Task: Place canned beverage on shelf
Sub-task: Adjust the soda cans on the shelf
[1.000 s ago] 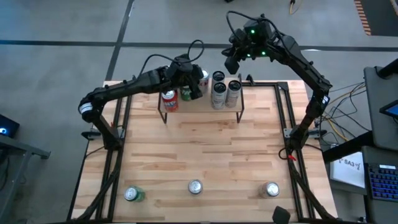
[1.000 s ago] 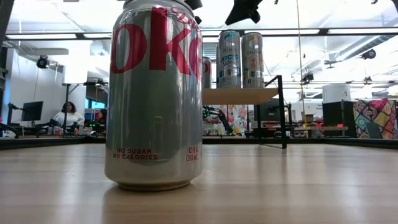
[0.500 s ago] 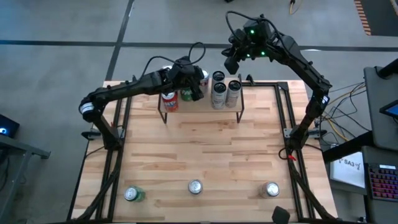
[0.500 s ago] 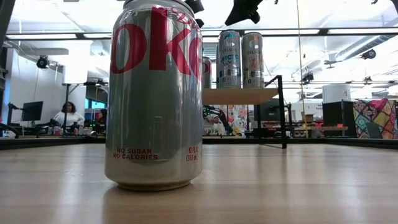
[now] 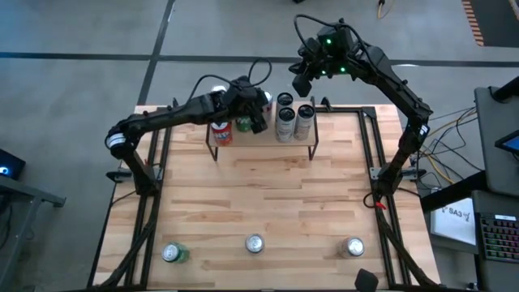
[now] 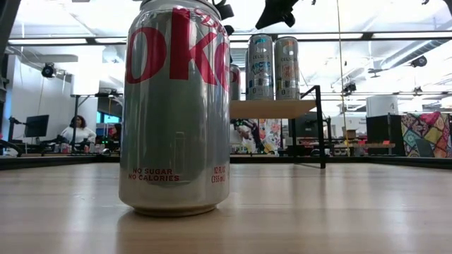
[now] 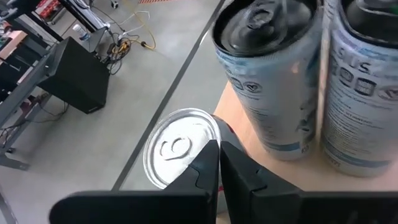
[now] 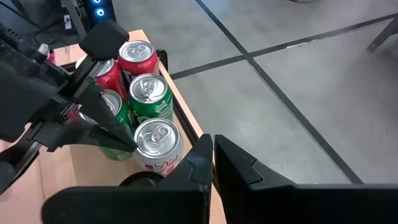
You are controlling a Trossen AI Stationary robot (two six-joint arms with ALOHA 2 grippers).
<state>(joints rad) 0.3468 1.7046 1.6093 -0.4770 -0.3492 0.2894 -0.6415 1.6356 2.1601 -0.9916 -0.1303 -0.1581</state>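
The shelf (image 5: 268, 148) stands at the table's far middle and carries several cans: a red one (image 5: 220, 131), a green one (image 5: 242, 123), a silver-topped white can (image 7: 179, 149) at the far edge, and three tall slim cans (image 5: 293, 120). My left gripper (image 7: 217, 154) is shut. It hovers over the shelf with its tips beside the silver-topped can (image 8: 155, 140). My right gripper (image 8: 212, 149) is shut and empty, and is raised beyond the shelf's far edge (image 5: 302, 79). My left gripper's shut fingertips (image 8: 123, 142) stand right at the side of the silver-topped can's rim (image 7: 208, 140), coming slanting from above. I cannot tell whether they touch it. The can stands upright on the shelf board.
Three cans stand along the table's near edge: a green one (image 5: 173, 254), a silver one (image 5: 255, 243) that fills the low view (image 6: 176, 106), and another silver one (image 5: 354, 246). The broad tabletop (image 5: 268, 199) lies between them and the shelf.
My left gripper has sunk a little above the shelf. The cans stand where they were.
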